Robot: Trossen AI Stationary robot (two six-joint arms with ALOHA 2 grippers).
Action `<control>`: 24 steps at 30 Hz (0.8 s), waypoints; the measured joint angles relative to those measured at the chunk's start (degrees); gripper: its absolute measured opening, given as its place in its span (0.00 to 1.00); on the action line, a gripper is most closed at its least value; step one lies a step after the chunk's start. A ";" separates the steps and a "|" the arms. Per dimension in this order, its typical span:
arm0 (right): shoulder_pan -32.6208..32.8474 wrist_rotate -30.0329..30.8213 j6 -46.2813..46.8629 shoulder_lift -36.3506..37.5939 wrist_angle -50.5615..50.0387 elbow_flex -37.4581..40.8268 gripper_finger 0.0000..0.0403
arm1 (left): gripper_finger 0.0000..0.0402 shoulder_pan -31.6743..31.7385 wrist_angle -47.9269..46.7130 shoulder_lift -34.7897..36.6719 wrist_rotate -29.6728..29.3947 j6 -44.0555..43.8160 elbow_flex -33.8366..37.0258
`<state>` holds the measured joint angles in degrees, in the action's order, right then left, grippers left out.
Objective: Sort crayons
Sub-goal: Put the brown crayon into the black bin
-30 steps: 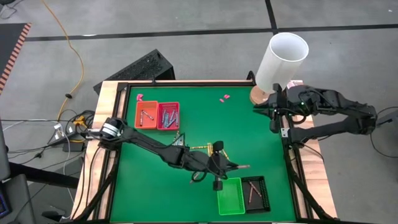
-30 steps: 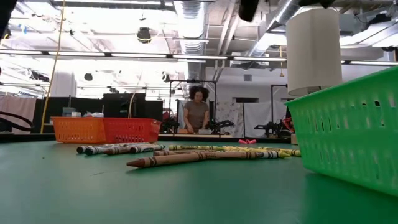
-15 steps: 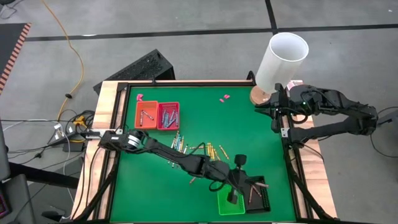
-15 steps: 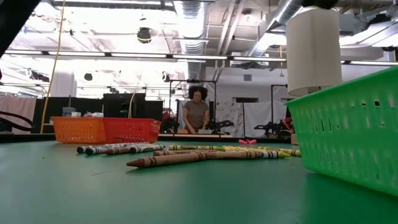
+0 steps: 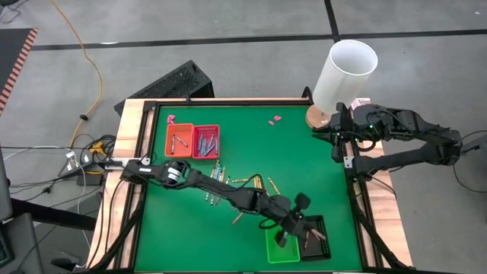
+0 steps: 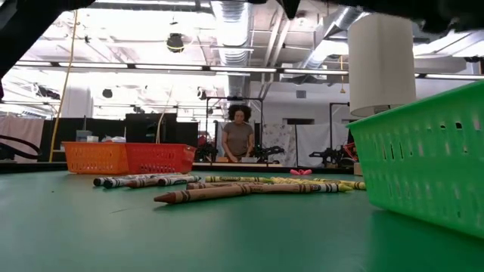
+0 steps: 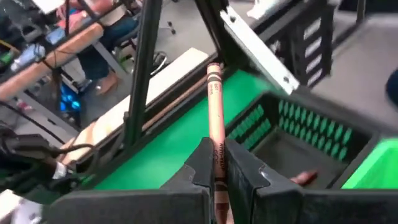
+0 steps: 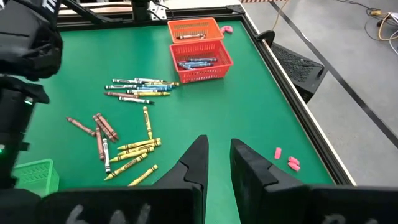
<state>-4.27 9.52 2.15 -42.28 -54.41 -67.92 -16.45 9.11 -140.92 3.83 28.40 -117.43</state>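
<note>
Delivery is the step I'm on: my left gripper [image 7: 217, 171] pinches a brown-red crayon [image 7: 216, 118] above the black tray [image 5: 313, 234], so next I spread the fingers; my right gripper [image 8: 216, 163], slightly parted, waits at the table's edge.

The crayon [image 7: 215, 118] wore a matt paper wrapper, the black basket [image 7: 292, 134] and green basket [image 6: 423, 151] looked like perforated plastic, and the table [image 8: 242, 118] had a smooth matt green top.
</note>
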 joint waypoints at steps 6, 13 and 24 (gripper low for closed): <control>0.00 -0.01 -0.02 0.00 0.00 0.00 0.17 | 0.01 0.11 -2.35 -0.07 0.99 14.91 0.00; 0.00 -0.01 -0.05 0.00 0.00 0.00 0.17 | 0.01 0.11 -4.21 -0.05 3.84 23.00 0.04; 0.00 -0.02 -0.09 0.00 0.00 0.00 0.17 | 0.01 0.11 -6.49 -0.05 5.39 25.40 0.07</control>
<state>-4.27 9.50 2.07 -42.28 -54.41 -67.92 -16.34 2.61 -140.97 9.21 53.80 -117.36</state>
